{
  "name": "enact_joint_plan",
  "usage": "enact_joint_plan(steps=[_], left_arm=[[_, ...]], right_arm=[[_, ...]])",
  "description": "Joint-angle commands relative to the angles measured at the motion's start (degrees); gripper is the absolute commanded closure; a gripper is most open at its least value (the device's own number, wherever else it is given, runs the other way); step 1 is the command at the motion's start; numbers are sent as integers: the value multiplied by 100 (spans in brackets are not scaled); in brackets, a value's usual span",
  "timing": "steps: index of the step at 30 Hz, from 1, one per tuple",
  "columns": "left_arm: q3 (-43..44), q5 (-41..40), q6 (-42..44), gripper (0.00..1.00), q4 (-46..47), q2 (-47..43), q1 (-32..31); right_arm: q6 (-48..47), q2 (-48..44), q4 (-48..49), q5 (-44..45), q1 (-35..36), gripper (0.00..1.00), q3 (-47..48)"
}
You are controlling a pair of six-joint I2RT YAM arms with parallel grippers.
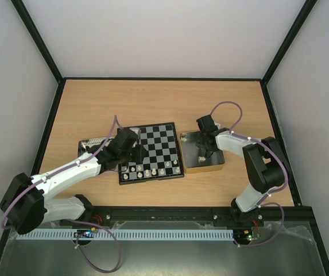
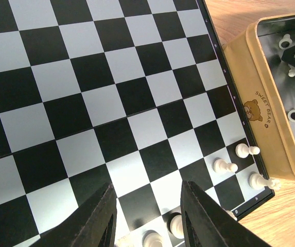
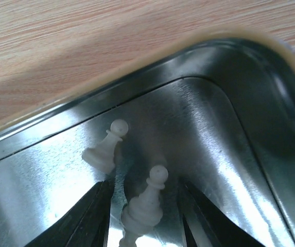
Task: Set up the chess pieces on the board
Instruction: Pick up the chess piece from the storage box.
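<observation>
The board [image 1: 153, 150] lies mid-table, and in the left wrist view the board [image 2: 111, 92] fills most of the frame. Several cream-white chess pieces [image 1: 150, 171] stand on its near rows. My left gripper [image 1: 138, 154] hovers over the board's near left part. Seen from its own wrist, the left gripper [image 2: 147, 188] is open and holds nothing, with white pawns [image 2: 224, 165] on the squares beyond it. My right gripper [image 1: 203, 154] reaches down into the gold-rimmed tin [image 1: 201, 167]. There the right gripper [image 3: 143, 182] is open around a white pawn [image 3: 146, 206], a gap showing on each side.
A second white pawn [image 3: 106, 146] lies tilted on the tin floor [image 3: 214, 128], just beyond the left finger. The tin's gold wall [image 2: 263, 77] sits against the board's right edge. Another metal tin [image 1: 89, 144] lies left of the board, partly behind my left arm.
</observation>
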Motion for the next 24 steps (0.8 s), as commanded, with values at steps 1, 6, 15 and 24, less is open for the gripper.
enact_joint_plan(steps=[1, 6, 15, 24], left_arm=[[-91, 27, 24, 63, 77, 48, 23], [-79, 40, 9, 63, 95, 66, 24], [-77, 56, -11, 62, 113, 48, 28], [-68, 84, 7, 62, 132, 57, 23]], right_arm=[[236, 191, -418, 450, -15, 64, 55], [318, 259, -570, 631, -7, 73, 124], [432, -28, -612, 434, 26, 66, -100], [546, -96, -562, 400, 143, 87, -202]])
